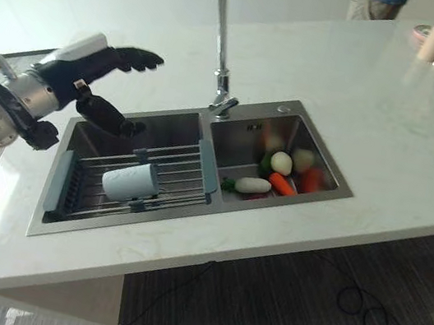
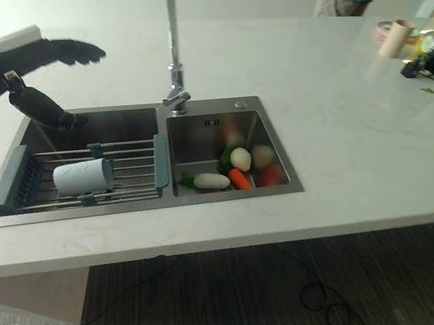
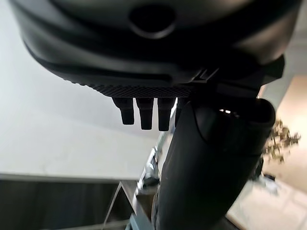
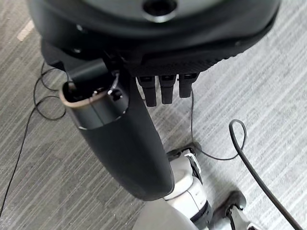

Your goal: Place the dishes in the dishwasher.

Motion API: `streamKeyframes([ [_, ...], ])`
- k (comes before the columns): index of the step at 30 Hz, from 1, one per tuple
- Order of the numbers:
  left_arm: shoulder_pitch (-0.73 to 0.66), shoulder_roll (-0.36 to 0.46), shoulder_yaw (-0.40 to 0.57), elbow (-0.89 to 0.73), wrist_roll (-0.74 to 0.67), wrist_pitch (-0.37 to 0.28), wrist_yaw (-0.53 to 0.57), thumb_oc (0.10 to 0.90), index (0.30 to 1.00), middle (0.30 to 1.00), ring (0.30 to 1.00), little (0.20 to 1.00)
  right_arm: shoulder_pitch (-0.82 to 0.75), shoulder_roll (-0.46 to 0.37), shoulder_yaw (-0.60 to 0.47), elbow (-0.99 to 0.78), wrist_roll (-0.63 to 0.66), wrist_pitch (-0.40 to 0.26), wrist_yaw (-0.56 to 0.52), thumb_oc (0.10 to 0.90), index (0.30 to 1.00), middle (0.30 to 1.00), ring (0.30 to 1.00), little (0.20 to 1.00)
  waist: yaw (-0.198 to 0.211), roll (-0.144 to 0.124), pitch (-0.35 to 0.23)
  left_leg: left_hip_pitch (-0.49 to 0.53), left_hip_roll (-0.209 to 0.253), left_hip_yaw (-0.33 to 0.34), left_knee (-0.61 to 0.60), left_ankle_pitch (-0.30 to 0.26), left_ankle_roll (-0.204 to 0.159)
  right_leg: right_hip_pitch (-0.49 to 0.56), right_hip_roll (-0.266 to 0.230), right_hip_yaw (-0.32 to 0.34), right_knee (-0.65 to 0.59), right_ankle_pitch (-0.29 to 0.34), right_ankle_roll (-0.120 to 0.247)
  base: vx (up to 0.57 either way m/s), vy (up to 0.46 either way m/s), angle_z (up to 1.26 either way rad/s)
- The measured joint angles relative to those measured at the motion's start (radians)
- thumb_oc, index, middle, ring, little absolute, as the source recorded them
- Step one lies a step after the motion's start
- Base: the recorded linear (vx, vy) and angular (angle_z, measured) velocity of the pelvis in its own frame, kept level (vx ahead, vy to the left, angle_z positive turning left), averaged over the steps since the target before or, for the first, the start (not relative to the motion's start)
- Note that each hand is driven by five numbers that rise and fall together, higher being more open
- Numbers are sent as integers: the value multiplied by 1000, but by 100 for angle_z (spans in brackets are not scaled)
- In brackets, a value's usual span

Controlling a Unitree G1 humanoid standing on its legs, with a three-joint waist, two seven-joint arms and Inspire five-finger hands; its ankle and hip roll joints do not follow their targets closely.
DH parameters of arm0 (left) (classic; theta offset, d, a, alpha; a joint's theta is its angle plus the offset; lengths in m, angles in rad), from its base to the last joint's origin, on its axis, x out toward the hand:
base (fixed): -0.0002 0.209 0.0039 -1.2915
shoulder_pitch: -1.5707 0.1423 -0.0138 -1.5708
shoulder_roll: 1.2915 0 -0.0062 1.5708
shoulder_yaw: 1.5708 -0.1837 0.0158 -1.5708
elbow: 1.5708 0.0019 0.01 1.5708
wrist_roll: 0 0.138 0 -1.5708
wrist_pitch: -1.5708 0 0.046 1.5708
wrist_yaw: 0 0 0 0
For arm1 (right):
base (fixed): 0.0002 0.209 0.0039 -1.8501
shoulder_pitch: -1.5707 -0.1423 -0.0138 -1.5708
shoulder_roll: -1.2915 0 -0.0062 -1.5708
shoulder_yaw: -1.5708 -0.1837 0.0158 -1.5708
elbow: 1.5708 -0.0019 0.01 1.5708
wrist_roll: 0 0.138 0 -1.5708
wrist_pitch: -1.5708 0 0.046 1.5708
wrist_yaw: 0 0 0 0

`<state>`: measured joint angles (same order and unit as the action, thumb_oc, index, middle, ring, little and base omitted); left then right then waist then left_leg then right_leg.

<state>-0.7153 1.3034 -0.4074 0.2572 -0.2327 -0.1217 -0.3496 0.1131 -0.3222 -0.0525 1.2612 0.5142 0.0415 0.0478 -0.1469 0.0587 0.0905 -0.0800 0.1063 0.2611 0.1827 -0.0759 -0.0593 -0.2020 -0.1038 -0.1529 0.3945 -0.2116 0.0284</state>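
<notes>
White stone worktop (image 1: 387, 141) runs across the scene, with a double steel sink (image 1: 199, 168) set into it and a tall tap (image 1: 220, 46) rising at the far edge between the two basins. Across the left basin lies a roll-up drying rack (image 1: 135, 178), and on it, on its side, rests a pale cup (image 1: 130, 182), the dish to be moved. The right basin holds vegetables (image 1: 277, 177): carrots, something white and something green. At the far right of the worktop stand a few bottles and a pinkish cup (image 1: 430, 41), and a person (image 1: 375, 1) stands beyond the far edge. The left robot hand (image 1: 99, 68) hovers above the far left corner of the left basin, fingers stretched out and thumb spread away from them, holding nothing and well clear of the cup. The right robot hand (image 4: 144, 96) hangs over the grey floor, fingers straight, empty. No dishwasher is visible. To do the pick well, the left robot hand should probably come down towards the near side, straddle the cup's round body with thumb opposite fingers, and close before lifting, since a cup lying on bars may roll.
</notes>
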Motion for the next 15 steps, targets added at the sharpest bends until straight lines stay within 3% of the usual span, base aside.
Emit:
streamKeyframes([
  [2,-13,-1,-14,108,-1,34,-73,800,900,900,900,900,-4,-6,0,-9,0,-20,8,800,900,900,900,900,-16,25,7,-2,0,13,1,0,0,-5,2,12,-1,11,3,9,-1,-22],
  [7,-37,-1,-47,356,5,46,-198,800,900,900,900,900,5,-11,-1,8,0,-21,11,800,900,900,900,900,-12,33,6,-5,0,24,0,0,0,-19,4,27,6,19,-3,2,7,-7],
  [15,-36,-1,-106,369,5,53,-321,800,900,900,900,900,17,-27,-1,1,0,-25,17,800,900,900,900,900,21,28,10,-8,-8,24,1,-3,6,-18,-7,26,4,24,-4,-3,4,0],
])
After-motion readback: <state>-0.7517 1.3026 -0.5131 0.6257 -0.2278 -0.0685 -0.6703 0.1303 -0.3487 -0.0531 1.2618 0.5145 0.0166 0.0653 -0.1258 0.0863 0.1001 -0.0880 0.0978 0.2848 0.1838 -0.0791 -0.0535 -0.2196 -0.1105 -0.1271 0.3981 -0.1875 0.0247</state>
